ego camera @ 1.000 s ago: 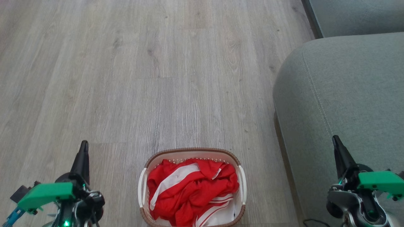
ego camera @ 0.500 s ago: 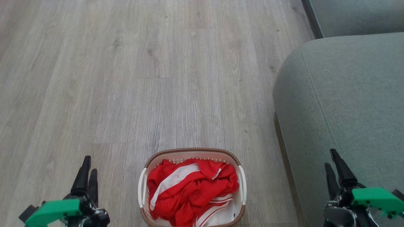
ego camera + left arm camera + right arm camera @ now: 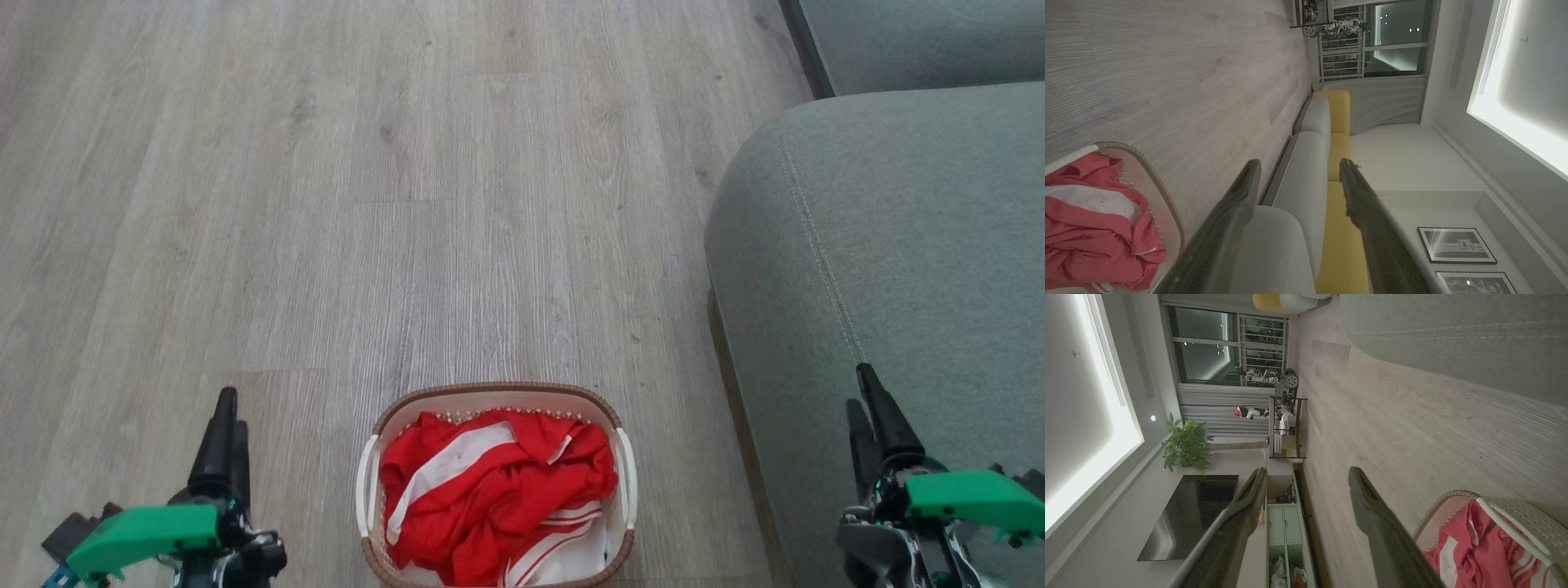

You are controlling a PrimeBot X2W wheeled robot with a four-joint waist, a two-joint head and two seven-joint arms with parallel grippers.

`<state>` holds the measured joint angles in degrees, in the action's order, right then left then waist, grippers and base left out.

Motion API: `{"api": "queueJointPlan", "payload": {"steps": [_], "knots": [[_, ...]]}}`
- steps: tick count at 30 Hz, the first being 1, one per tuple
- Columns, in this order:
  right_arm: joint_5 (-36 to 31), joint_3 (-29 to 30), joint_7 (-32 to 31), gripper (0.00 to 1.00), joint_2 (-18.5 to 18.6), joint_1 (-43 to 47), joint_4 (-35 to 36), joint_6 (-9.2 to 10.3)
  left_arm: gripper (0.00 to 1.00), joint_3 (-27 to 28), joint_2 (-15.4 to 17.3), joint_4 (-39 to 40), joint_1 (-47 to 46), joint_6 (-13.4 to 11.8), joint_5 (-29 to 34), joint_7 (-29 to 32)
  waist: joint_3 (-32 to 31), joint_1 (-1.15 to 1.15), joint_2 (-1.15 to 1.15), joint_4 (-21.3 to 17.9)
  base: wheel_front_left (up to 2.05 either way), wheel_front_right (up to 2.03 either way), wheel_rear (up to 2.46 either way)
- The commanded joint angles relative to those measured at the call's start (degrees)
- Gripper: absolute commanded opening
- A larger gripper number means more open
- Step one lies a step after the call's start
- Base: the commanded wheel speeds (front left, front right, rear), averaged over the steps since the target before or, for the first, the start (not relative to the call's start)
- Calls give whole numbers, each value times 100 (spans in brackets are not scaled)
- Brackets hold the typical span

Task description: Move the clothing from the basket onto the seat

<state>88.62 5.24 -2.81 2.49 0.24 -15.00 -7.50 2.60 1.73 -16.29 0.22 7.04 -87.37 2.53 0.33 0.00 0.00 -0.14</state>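
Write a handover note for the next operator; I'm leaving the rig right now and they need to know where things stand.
Left gripper: jaws open, empty, above the floor left of the basket.
Right gripper: jaws open, empty, right of the basket, on the seat side.
Clothing: a red heap, all inside the basket, which stands on the floor beside the seat.
Done: nothing grasped or moved yet.
Left: grasp the clothing, lift it out, lay it on the seat.
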Motion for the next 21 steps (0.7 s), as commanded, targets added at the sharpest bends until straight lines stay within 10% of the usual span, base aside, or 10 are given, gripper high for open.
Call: {"api": "queueJointPlan", "payload": {"steps": [1, 21], "knots": [[-110, -40, 62, 100, 133, -250, 277, 0, 100, 26, 59, 269, -283, 10, 136, -63, 2, 0, 0, -1, 0, 0, 0], [-1661, -416, 403, 100, 373, -274, 792, 0, 100, -242, 70, 703, -312, -190, 1977, -398, 24, 0, 0, -27, 0, 0, 0]]}}
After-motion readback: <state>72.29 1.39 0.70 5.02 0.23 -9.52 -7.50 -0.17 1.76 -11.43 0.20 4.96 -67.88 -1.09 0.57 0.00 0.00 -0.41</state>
